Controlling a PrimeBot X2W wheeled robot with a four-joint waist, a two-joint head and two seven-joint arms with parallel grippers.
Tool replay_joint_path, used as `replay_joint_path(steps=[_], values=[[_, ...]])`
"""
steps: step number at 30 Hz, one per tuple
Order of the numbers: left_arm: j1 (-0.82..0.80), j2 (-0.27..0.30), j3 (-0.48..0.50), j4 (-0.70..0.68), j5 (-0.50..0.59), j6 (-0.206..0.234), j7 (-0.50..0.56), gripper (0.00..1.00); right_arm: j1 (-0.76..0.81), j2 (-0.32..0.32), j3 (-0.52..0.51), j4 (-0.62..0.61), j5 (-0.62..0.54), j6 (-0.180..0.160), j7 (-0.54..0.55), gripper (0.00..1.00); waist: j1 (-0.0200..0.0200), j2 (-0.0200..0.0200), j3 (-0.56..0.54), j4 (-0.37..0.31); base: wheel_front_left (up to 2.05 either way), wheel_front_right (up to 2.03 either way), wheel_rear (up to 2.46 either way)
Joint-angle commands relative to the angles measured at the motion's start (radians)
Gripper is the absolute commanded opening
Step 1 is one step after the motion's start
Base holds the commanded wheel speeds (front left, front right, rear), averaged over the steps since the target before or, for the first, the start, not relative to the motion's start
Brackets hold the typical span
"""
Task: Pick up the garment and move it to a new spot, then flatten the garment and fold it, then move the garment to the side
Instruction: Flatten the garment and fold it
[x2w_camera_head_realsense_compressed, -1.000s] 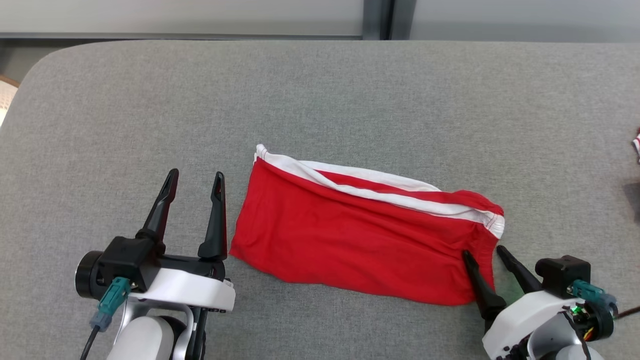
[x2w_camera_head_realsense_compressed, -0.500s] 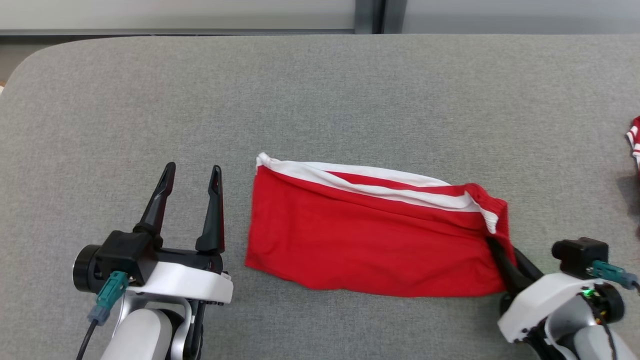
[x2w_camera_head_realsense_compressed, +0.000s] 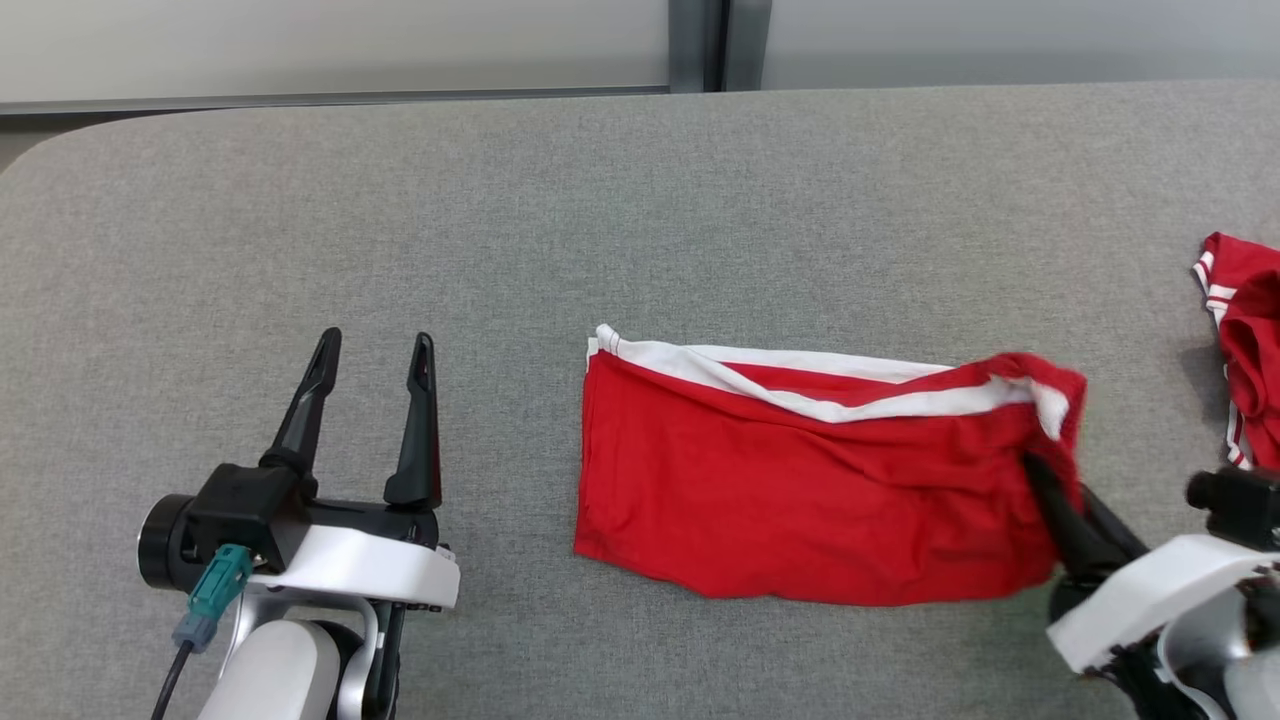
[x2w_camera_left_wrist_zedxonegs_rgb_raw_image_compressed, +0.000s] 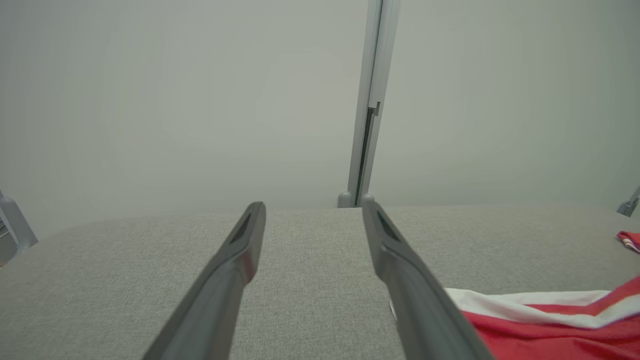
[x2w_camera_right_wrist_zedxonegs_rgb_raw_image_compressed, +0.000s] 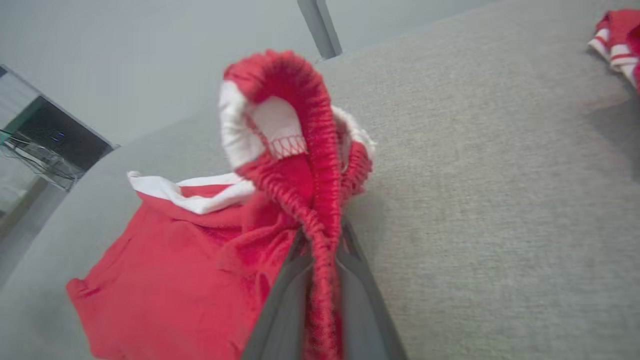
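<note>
A: Garment (x2w_camera_head_realsense_compressed: 800, 490) first. Who has hold of it?

B: The right gripper (x2w_camera_head_realsense_compressed: 1058, 485), at the lower right of the head view. Its two fingers are pinched together on the garment's right-hand end. In the right wrist view the ribbed red waistband (x2w_camera_right_wrist_zedxonegs_rgb_raw_image_compressed: 312, 130) is bunched up, standing out of the closed jaws and lifted off the bench (x2w_camera_head_realsense_compressed: 500, 200).

A: And the left gripper (x2w_camera_head_realsense_compressed: 375, 345)?

B: Lower left of the head view, fingers spread wide with nothing between them, and apart from the cloth's left edge.

A: Where does the garment lie?

B: Right of centre on the grey bench. Most of it is flat on the surface, and just the gripped end is raised. Farther out, at the right edge of the frame, sits another red-and-white piece (x2w_camera_head_realsense_compressed: 1245, 350), not touching it.

A: How does it look?

B: It's red, a neat oblong, with a white band (x2w_camera_head_realsense_compressed: 800, 375) running along its upper edge. There are few wrinkles apart from a gather of creases where the fingers bite. I'd say it's soft and limp, so it should trail behind the grip and not lift as a sheet.

A: So how far along is the task?

B: My reading is that the oblong looks flattened and folded already. That would leave carrying or dragging it to the side and letting go. I can't rule out that this is the opening pick-up of a piece that merely lies tidy; the pictures do not settle that.
</note>
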Motion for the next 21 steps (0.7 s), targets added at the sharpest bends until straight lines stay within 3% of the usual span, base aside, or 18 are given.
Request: replay_joint_path(steps=[1, 6, 9, 15, 21], values=[[0.003, 0.008, 0.001, 0.001, 0.006, 0.005, -0.001, 1.00, 0.001, 0.023, 0.013, -0.041, 0.073, 0.000, 0.028, 0.00, 0.0000, 0.0000, -0.002, 0.000, 0.00, 0.00, 0.00], [-0.008, 0.008, -0.008, 0.000, 0.009, 0.007, 0.005, 1.00, -0.026, 0.076, 0.075, -0.171, 0.300, 0.000, 0.153, 0.00, 0.0000, 0.0000, 0.001, 0.012, 0.00, 0.00, 0.00], [-0.016, 0.006, -0.015, 0.001, 0.008, 0.004, 0.006, 1.00, -0.062, 0.109, 0.114, -0.179, 0.381, 0.000, 0.202, 0.00, 0.0000, 0.0000, 0.009, 0.029, 0.00, 0.00, 0.00], [-0.035, -0.007, -0.028, 0.013, 0.000, -0.003, -0.001, 1.00, -0.168, 0.164, 0.211, -0.066, 0.402, 0.000, 0.215, 0.00, 0.0000, 0.0000, 0.031, 0.077, 0.00, 0.00, 0.00], [-0.049, -0.019, -0.041, 0.032, 0.000, -0.007, -0.013, 1.00, -0.265, 0.167, 0.301, 0.070, 0.350, 0.000, 0.143, 0.00, 0.0000, 0.0000, 0.059, 0.112, 0.00, 0.00, 0.00]])
